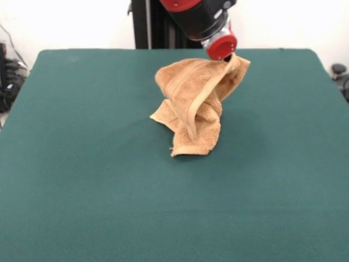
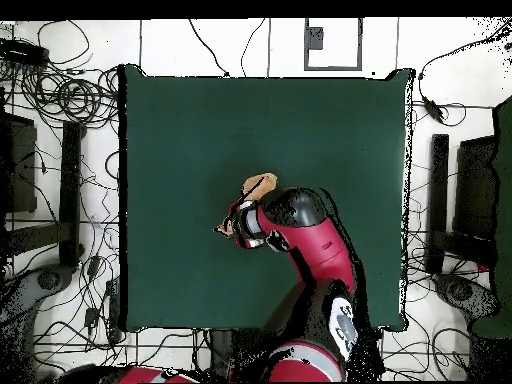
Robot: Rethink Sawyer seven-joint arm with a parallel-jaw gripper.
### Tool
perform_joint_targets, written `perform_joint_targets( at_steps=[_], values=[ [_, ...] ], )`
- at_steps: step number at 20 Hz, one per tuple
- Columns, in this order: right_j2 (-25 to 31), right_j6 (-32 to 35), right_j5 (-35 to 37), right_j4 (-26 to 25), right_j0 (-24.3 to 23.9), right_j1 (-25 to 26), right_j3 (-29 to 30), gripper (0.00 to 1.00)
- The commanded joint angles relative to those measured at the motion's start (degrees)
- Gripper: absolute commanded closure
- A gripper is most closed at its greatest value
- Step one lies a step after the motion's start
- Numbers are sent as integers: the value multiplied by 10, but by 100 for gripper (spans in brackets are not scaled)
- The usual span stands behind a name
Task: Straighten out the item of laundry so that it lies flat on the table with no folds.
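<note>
The golden-tan towel (image 1: 193,103) hangs crumpled and folded from my gripper (image 1: 229,57), which holds its upper right corner. The towel's lower folds rest on the dark green table (image 1: 82,174) just behind the middle. A hemmed edge runs down the towel's front. In the overhead view the red arm covers most of the towel (image 2: 261,184); only small tan patches show beside my gripper (image 2: 238,224), above the table (image 2: 190,120). The towel hides the fingertips.
The arm's red and black wrist (image 1: 204,22) comes down from the top over the table's far side. Cables and stands (image 2: 60,150) lie on the floor around the table.
</note>
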Motion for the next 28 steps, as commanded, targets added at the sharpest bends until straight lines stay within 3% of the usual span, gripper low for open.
perform_joint_targets(
  at_steps=[1,5,9,16,23,28],
  values=[
    [84,219,63,28,9,-11,44,100],
    [63,293,112,-12,24,-28,21,100],
    [44,309,116,-41,38,-39,13,100],
    [-28,224,-38,-158,76,-2,-3,100],
    [-20,235,-7,-192,56,-21,4,100],
    [-7,214,-40,-192,40,-34,46,100]
  ],
)
